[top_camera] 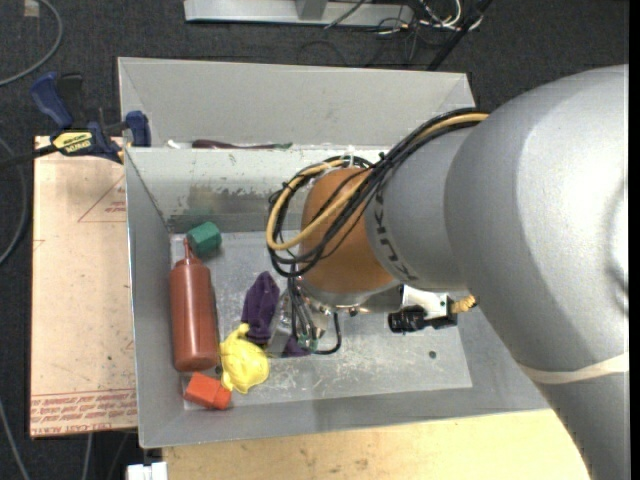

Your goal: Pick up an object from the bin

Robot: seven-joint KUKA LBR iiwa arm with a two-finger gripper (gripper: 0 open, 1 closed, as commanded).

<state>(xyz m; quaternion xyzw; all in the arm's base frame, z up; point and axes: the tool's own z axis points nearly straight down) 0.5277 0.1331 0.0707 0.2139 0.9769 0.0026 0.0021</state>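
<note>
Purple thing [262,303] partly hidden by gripper [300,330], itself under orange wrist cover [340,238]; open or closed, impossible to tell.

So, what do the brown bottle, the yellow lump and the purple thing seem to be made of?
Brown bottle: likely smooth plastic, with a soft sheen along its side. Yellow lump: perhaps soft rubber or foam, matte and crumpled. Purple thing by the claw: possibly cloth or soft rubber, matte and folded.

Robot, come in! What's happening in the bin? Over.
Gripper low in bin middle, beside purple toy. Yellow lump close by. Brown bottle further left. Over.
</note>
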